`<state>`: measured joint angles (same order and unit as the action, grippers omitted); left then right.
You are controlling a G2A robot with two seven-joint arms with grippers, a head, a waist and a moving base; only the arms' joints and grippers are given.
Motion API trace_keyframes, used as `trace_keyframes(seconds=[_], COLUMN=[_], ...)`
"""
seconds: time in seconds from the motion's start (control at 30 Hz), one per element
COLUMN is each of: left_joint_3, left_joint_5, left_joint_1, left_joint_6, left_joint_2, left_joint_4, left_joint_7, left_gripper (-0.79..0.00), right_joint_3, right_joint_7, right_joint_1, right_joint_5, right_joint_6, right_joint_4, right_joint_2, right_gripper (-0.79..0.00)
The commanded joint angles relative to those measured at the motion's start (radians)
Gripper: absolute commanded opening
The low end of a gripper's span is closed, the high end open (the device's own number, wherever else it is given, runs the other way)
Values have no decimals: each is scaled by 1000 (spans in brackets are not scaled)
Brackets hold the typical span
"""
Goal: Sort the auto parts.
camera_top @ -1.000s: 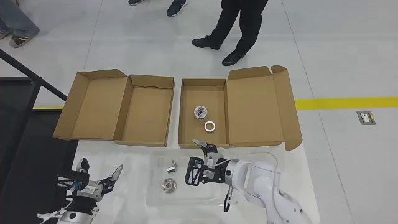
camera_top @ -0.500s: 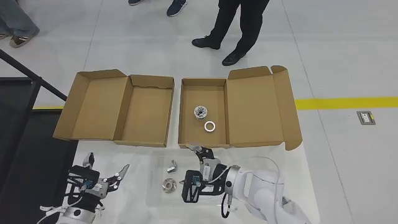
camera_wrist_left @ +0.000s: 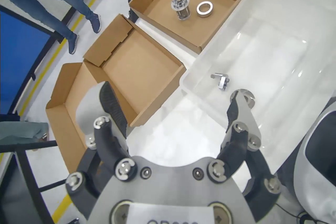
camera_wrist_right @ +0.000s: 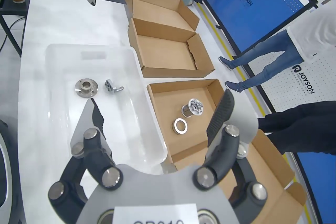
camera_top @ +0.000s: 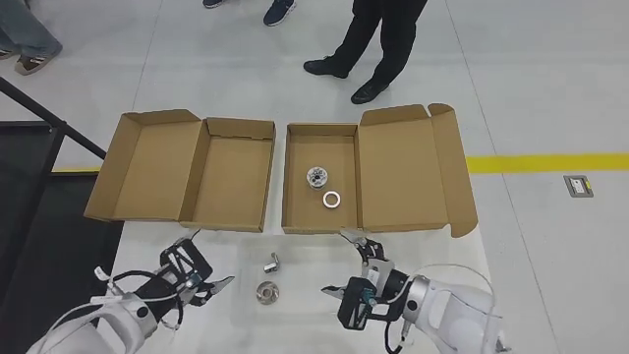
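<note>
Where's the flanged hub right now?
In the top view, the flanged hub sits in the clear tray, toward its left end. It is just nearer the robot than the small bracket and close beside the left gripper.

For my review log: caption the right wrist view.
Open right claw near clear tray holding flange and bracket; ring and hub in cardboard box.
</note>
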<state>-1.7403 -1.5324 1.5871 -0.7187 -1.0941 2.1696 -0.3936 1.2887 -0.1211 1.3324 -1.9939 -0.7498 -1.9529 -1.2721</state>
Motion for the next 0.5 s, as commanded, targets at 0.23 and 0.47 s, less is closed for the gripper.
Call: trace_keyframes(seconds=[0.23,0.47], left_joint_3=[113,113], left_joint_5=[54,54], left_joint_1=[-125,-125], left_joint_6=[-45,-45], left_joint_2=[3,3], left_joint_4=[-7,-7], left_joint_7=[-237,-237], left_gripper=[0,0], right_joint_3=[86,86], right_joint_7=[-111,-111], right_joint_1=[78,78], right_joint_5=[-36,-36], right_joint_6=[-29,-29], right_joint_4=[-15,-15], right_joint_2=[26,26], right_gripper=[0,0])
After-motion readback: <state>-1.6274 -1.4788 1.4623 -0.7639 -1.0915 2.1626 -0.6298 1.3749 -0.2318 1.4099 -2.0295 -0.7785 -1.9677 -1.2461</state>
